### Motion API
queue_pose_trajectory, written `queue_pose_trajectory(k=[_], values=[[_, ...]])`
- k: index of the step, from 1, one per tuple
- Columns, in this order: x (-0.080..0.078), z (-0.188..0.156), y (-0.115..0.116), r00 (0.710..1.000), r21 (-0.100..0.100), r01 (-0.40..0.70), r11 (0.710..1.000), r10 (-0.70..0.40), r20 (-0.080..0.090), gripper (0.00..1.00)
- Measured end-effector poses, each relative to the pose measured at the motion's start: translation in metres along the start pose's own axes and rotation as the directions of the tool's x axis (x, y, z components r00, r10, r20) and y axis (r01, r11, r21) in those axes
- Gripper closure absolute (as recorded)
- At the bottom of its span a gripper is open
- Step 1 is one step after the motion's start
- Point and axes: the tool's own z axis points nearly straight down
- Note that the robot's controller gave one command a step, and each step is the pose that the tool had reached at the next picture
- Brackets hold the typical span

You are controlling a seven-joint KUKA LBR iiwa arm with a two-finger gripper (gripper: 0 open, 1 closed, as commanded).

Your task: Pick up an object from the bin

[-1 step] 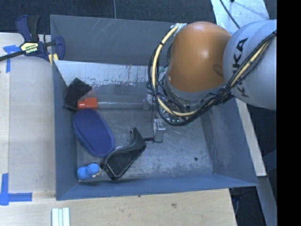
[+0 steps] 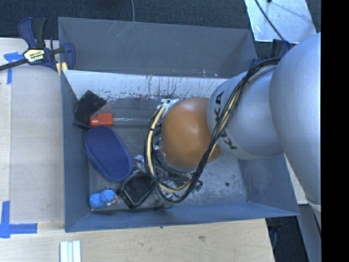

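Camera view puts the gripper (image 2: 165, 185) over the middle of the bin, beside a black-framed object (image 2: 136, 190) and a blue oval case (image 2: 107, 154); its opening cannot be told.

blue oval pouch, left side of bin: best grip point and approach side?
Take the blue oval pouch across its narrow width at mid-body, coming straight down from above. It lies flat, long axis running from upper left to lower right, and both long sides look free there. I'd avoid its lower right end, where the black frame crowds it.
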Motion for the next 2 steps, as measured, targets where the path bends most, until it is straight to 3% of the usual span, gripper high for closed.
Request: queue_pose_trajectory(k=[1,2], values=[[-0.004,-0.004,-0.003,1.0,0.005,-0.006,1.0,0.006,0.016,1.0],[-0.007,-0.148,-0.015,1.0,0.002,-0.003,1.0,0.003,0.002,1.0]])
